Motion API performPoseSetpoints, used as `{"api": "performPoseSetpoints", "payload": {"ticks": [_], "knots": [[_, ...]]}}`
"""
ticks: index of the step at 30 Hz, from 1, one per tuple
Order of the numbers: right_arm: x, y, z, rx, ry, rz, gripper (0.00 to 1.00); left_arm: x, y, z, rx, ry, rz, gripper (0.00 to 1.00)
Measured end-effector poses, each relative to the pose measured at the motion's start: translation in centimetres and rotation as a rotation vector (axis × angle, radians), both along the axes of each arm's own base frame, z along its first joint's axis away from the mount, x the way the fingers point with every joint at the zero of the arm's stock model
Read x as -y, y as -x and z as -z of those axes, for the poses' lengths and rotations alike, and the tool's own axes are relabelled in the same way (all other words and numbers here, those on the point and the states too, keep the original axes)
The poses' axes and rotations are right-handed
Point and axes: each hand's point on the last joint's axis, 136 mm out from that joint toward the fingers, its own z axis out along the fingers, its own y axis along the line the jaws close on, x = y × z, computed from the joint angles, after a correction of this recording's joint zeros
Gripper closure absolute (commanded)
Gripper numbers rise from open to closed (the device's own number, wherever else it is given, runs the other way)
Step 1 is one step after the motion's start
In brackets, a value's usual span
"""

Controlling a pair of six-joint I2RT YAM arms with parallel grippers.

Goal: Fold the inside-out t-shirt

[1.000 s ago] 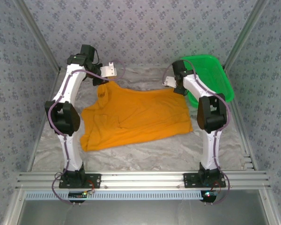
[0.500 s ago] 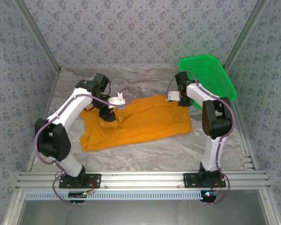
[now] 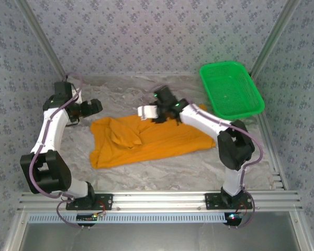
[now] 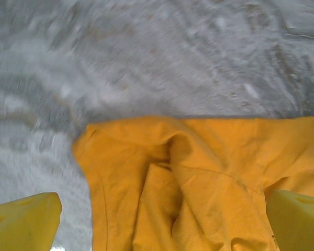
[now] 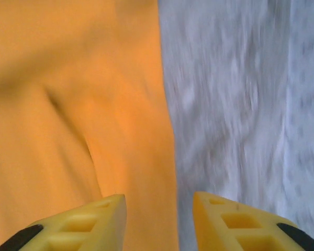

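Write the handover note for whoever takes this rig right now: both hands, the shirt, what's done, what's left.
Left hand: open, empty, by the far-left corner of the t-shirt.
Right hand: jaws apart, empty, over the shirt's far edge.
T-shirt: lying on the table, left part bunched and wrinkled. The green basket stands at the far right.
Done: no neat fold yet.
Left: smooth it flat, then fold, probably.
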Motion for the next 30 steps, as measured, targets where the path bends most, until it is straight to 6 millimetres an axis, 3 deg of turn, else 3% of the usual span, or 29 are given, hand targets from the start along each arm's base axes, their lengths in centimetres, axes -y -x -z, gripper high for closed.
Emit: {"api": "performPoseSetpoints", "payload": {"ticks": [2,4,8,12,17,18,19,21,23,27,30], "knots": [[-4.5,3.1,-0.3,-0.036,-0.089,-0.076,0.57,-0.3,0.9,0.9,-0.033,0.015,-0.056,0.0],[-7.4,5.8,0.1,-0.094,-0.14,-0.138,0.56,-0.4,1.5,0.9,-0.04,0.033,-0.103,0.0],[-11.1,9.3,2.4,-0.17,-0.156,-0.233,0.55,-0.5,1.9,1.4,-0.097,0.15,-0.235,0.06],[-13.8,11.1,5.6,-0.213,-0.126,-0.266,0.55,-1.2,1.6,5.2,-0.239,0.238,-0.345,0.06],[-16.0,9.7,8.8,-0.151,-0.064,-0.214,0.57,-0.8,1.8,8.7,-0.361,0.253,-0.409,0.1],[-16.3,8.9,9.3,-0.124,-0.049,-0.191,0.63,-0.6,1.8,9.1,-0.378,0.245,-0.413,0.11],[-16.5,8.2,10.0,-0.105,-0.036,-0.168,0.79,-0.3,1.5,9.5,-0.391,0.236,-0.412,0.11],[-16.6,6.9,11.0,-0.067,-0.009,-0.126,0.99,0.1,0.7,10.0,-0.407,0.231,-0.407,0.11],[-16.3,6.1,11.6,-0.043,0.013,-0.088,1.0,0.6,-0.2,10.8,-0.427,0.234,-0.399,0.12],[-16.3,5.7,10.8,-0.078,-0.029,-0.042,1.0,1.0,-0.6,12.0,-0.464,0.249,-0.396,0.13],[-16.0,5.0,8.2,-0.184,-0.15,0.009,1.0,0.9,-0.7,11.7,-0.456,0.249,-0.395,0.17]]}}
